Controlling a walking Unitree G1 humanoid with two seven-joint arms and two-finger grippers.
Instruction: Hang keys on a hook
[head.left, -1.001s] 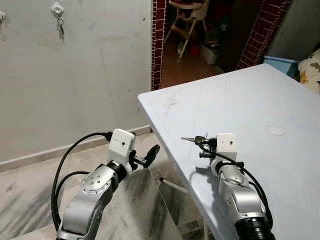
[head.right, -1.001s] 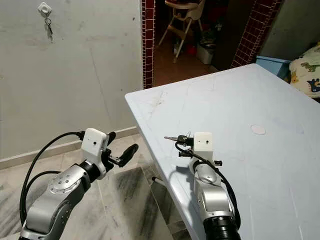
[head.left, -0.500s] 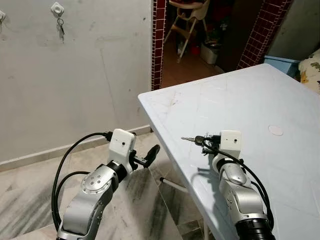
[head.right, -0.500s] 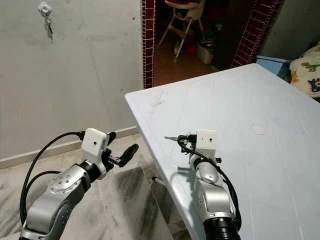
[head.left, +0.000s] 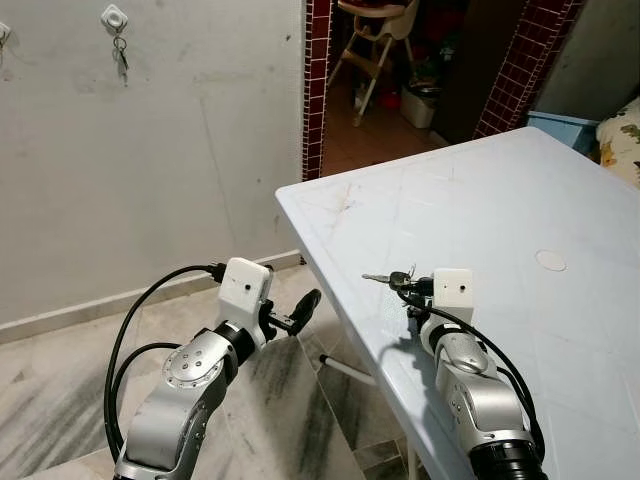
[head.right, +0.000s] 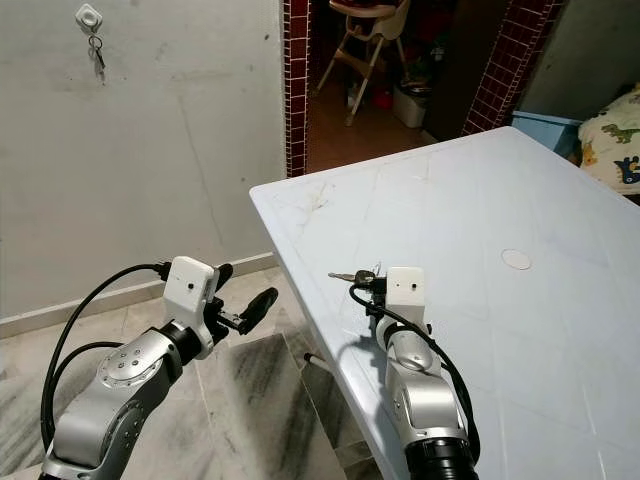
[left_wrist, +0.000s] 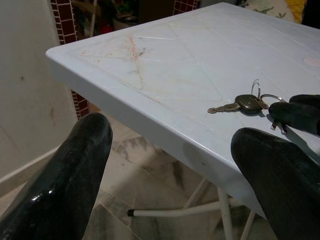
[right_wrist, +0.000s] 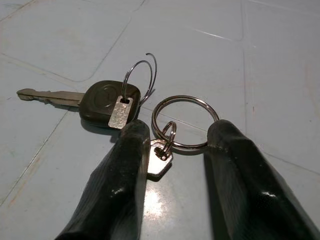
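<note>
- Tabletop (head.left: 520, 200): pale blue, scuffed, near corner toward the wall.
- Left claw (head.left: 297, 312): off the tabletop edge, over the floor, fingers spread, holding nothing.
- Right claw (right_wrist: 172, 150): tips down on the tabletop, fingers apart, straddling the key ring.
- Keys (right_wrist: 107, 102): flat on the tabletop near the edge, not pinched.
- Wall hook (head.left: 114, 17): 1 other key set hangs from it.

pale blue table (head.left: 500, 200), black-headed silver keys (right_wrist: 107, 102), dark red tiled doorway (head.left: 317, 80), grey marbled floor (head.left: 60, 390)
</note>
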